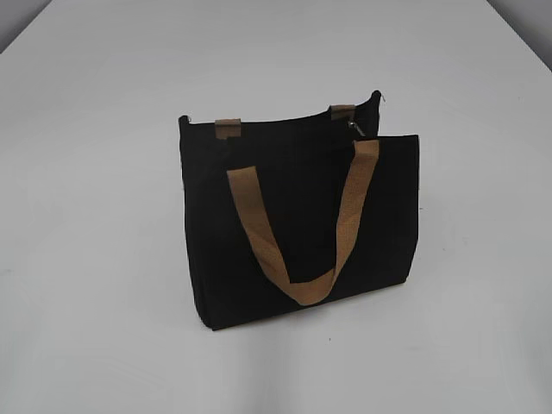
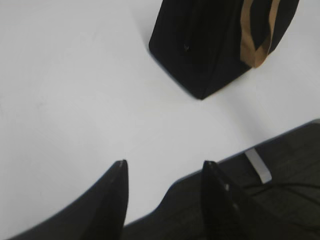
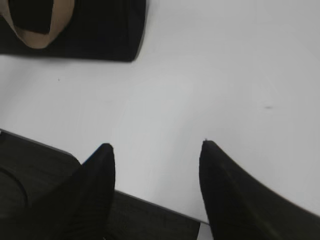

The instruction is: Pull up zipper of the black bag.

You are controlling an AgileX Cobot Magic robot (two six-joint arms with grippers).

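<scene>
The black bag (image 1: 293,228) stands upright in the middle of the white table, with a tan strap handle (image 1: 302,220) hanging down its front. The small silvery zipper pull (image 1: 354,128) sits at the right end of the bag's top edge, next to a tan strap tab. The bag also shows at the top of the left wrist view (image 2: 210,45) and at the top left of the right wrist view (image 3: 95,30). My left gripper (image 2: 164,167) is open and empty near the table's front edge, far from the bag. My right gripper (image 3: 156,147) is open and empty, also over the front edge. Neither gripper shows in the exterior view.
The white table (image 1: 103,328) surrounds the bag on all sides. Its front edge and the dark floor beyond show in the left wrist view (image 2: 280,165) and the right wrist view (image 3: 30,165). A pale strip (image 2: 258,166) lies on the floor.
</scene>
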